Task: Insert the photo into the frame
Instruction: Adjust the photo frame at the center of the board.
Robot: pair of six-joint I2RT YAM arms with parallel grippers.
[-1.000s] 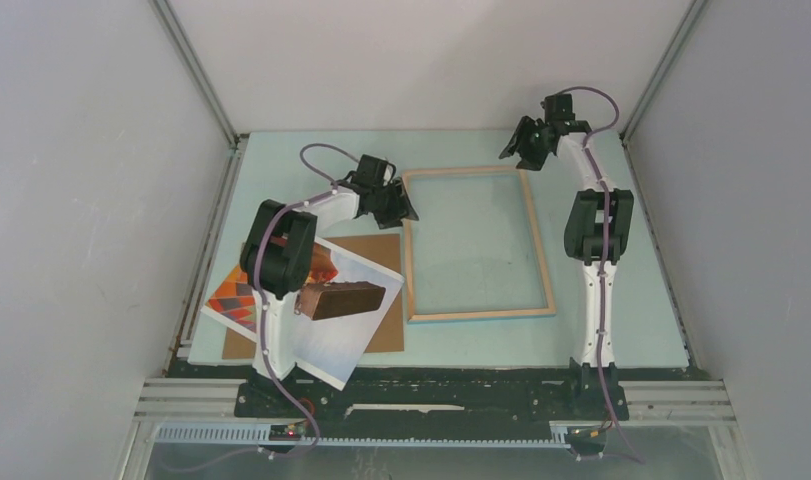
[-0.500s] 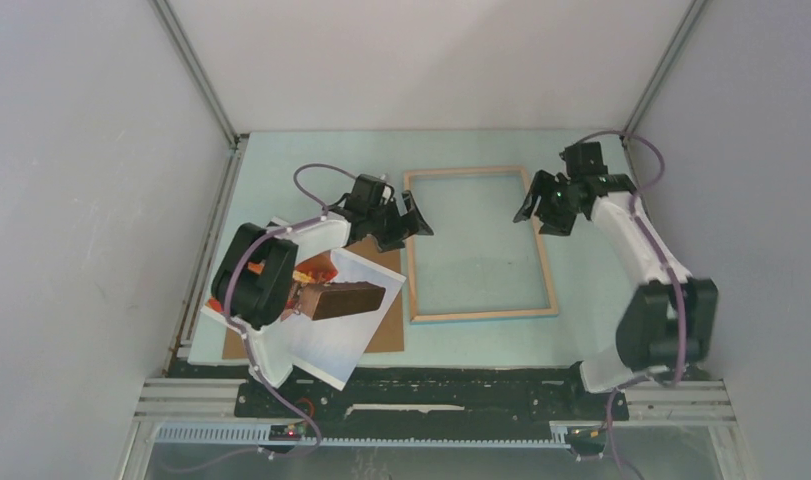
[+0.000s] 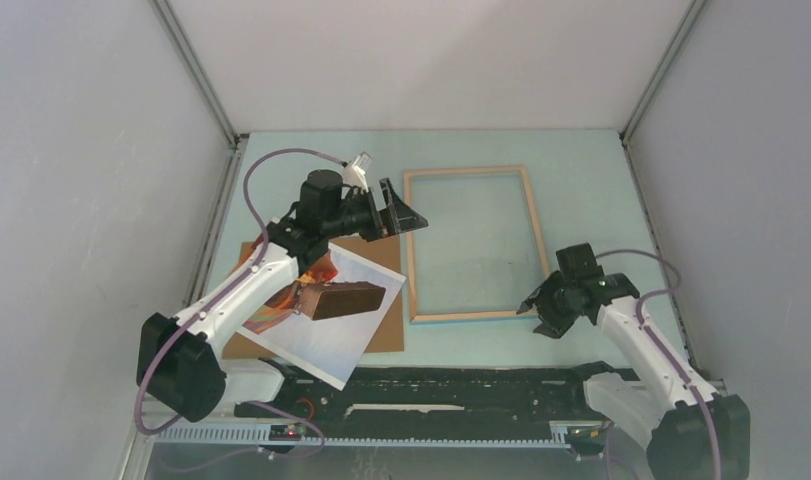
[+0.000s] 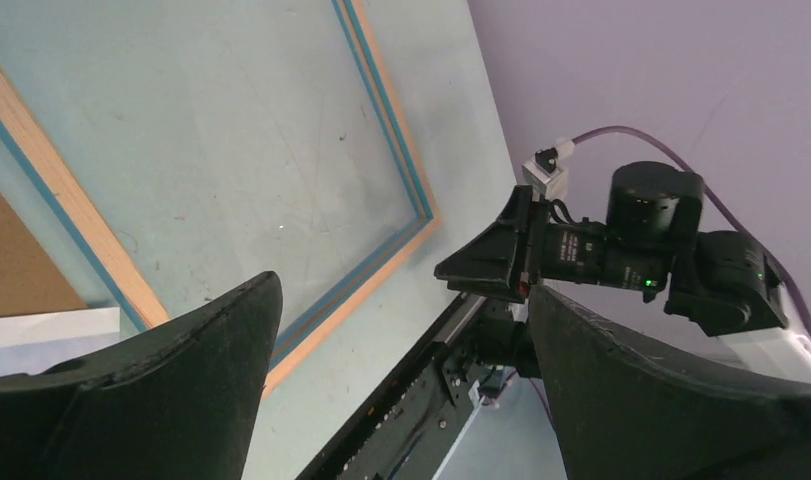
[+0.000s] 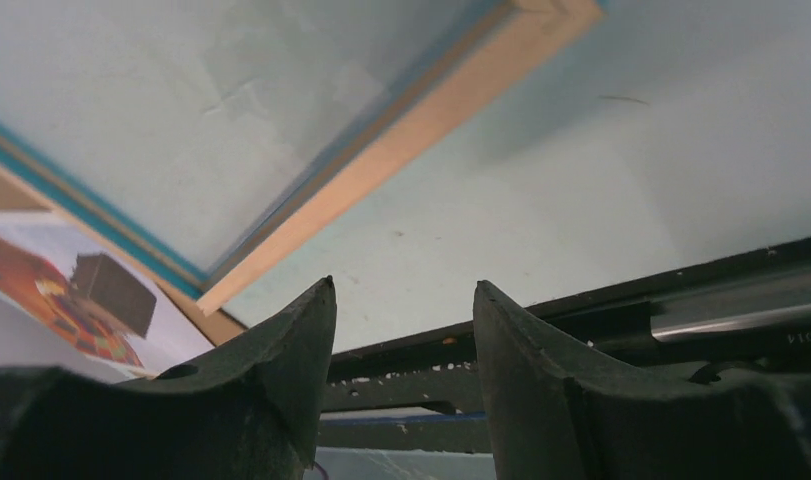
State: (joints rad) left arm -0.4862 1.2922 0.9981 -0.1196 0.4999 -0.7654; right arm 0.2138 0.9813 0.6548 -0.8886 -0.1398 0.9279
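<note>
Left gripper [image 3: 406,205]: I find its jaws spread wide with nothing between them. It hangs above the table [image 3: 601,200] just beside the far left corner of the frame [image 3: 481,315], over the far edge of the backing board [image 3: 379,248].

Right gripper [image 3: 534,318]: my jaws stand apart here too, and the gap between them is bare. It sits low, close to the near right corner of the frame and just outside the rail.

Frame: it lies flat on the table between my two arms, light wood upward, with a blue edge showing along the inner rim in both wrist views. Its opening shows only the table surface.

Photo [image 3: 331,335]: it lies skewed on top of the brown backing board, left of the frame and outside it. One corner comes right up beside the frame's left rail; I cannot tell whether they touch. My left arm crosses above the photo's patterned end.
</note>
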